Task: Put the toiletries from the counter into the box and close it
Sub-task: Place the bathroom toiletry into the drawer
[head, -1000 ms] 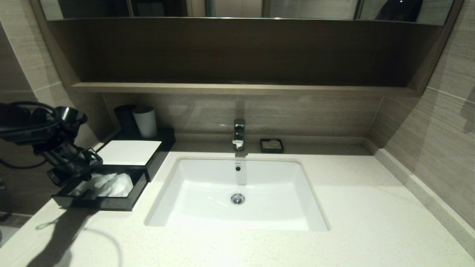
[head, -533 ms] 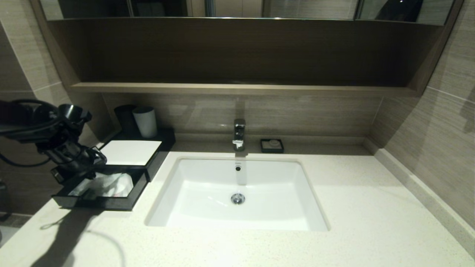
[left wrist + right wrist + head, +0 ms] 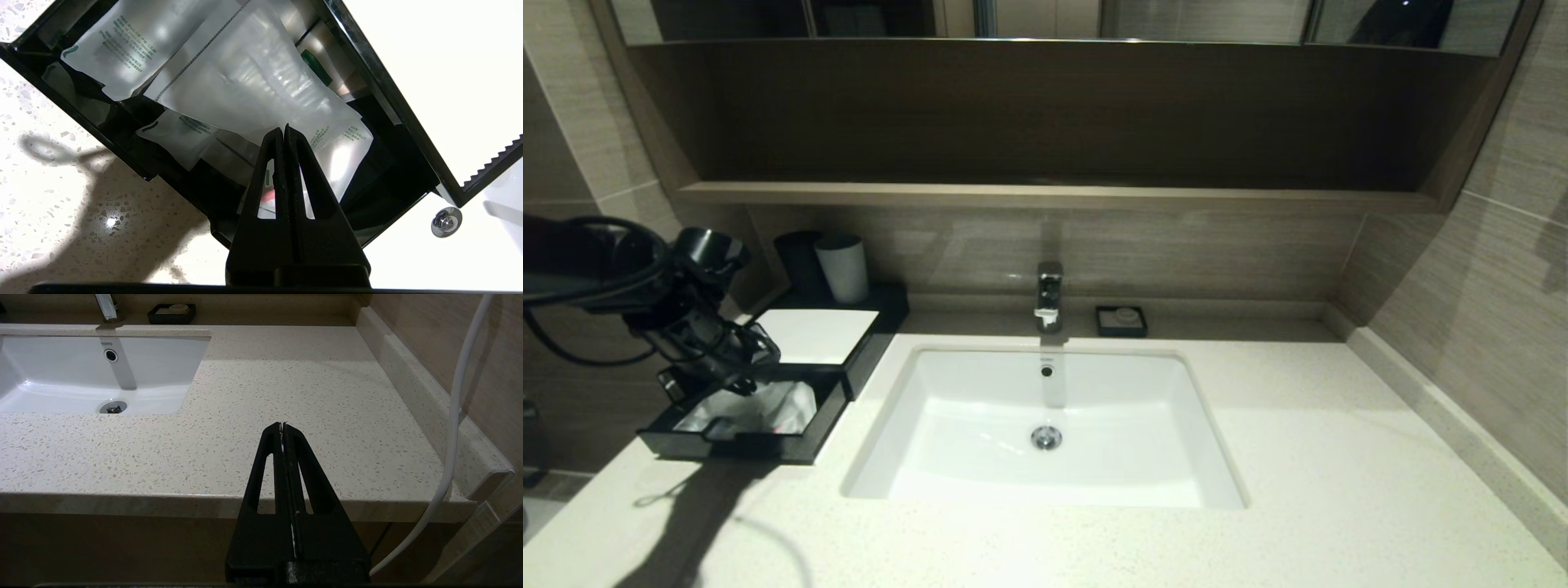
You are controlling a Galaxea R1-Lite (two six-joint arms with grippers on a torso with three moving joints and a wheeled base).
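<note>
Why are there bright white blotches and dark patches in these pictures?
Head view: the sink basin shines under overhead light, and the left arm throws a shadow across the counter. Left wrist view: the plastic packets in the drawer catch glare, and the box's white top is washed out. Right wrist view: evenly lit, with little glare.

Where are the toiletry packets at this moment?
In the head view, the toiletries lie inside the open drawer of the box, on the counter's left side beside the sink, below the shut left gripper.

The counter (speckled stone) carries the box and a dish.
</note>
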